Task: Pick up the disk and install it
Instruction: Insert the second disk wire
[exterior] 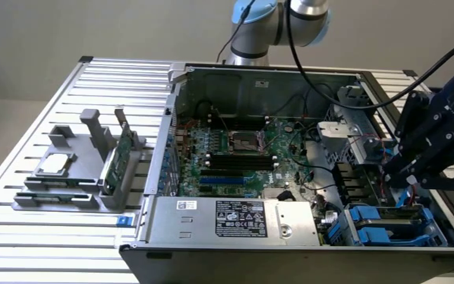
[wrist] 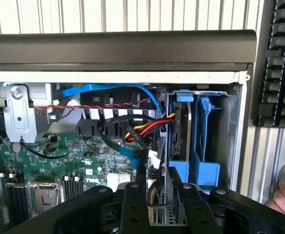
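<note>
Hovering my hand [wrist: 152, 204] above the computer case [exterior: 211, 242], fingers slightly parted, holding nothing; disk [wrist: 193, 141] sits tight in its bay on the slatted counter [exterior: 45, 248].

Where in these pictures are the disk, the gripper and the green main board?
Disk [wrist: 183, 131]: wrist view, its thin edge between blue rails.
Gripper [wrist: 154, 187]: wrist view, gap between its black fingertips.
Main board [exterior: 239, 157]: exterior view, green middle inside the case.

Blue disk rails [wrist: 200, 146]; green motherboard [exterior: 243, 151]; black tool [wrist: 154, 204].
</note>
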